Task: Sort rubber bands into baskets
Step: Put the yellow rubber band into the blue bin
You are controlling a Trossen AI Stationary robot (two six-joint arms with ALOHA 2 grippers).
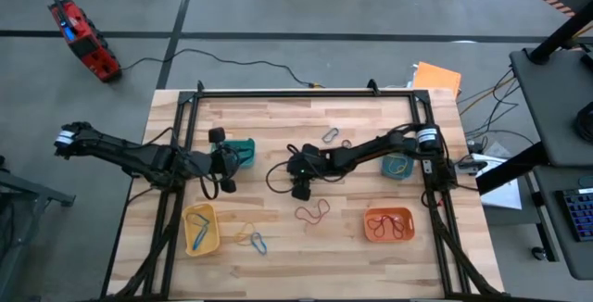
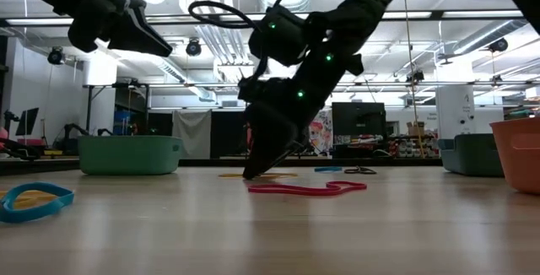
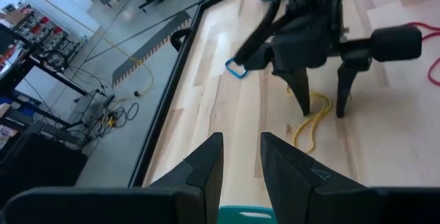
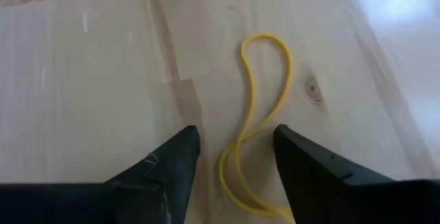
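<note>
Wooden table (image 1: 278,121) carries four baskets, as we count them: a teal one (image 1: 243,151) left of centre, a blue one (image 1: 398,165) at the right, a yellow one (image 1: 201,229) near left, an orange one (image 1: 388,224) near right. Loose rubber bands on the wood number at least four in our count: one yellow band (image 4: 256,124) at the centre, one red-brown band (image 1: 312,212) nearer, one blue band (image 1: 331,135) farther off, and a yellow-and-blue tangle (image 1: 252,239) beside the yellow basket. Red bands also lie in the orange basket. Our right gripper (image 4: 234,148) points down at the centre, its fingers spread apart astride the yellow band, holding nothing. Our left gripper (image 3: 240,159) hovers by the teal basket, fingers narrowly parted and empty.
</note>
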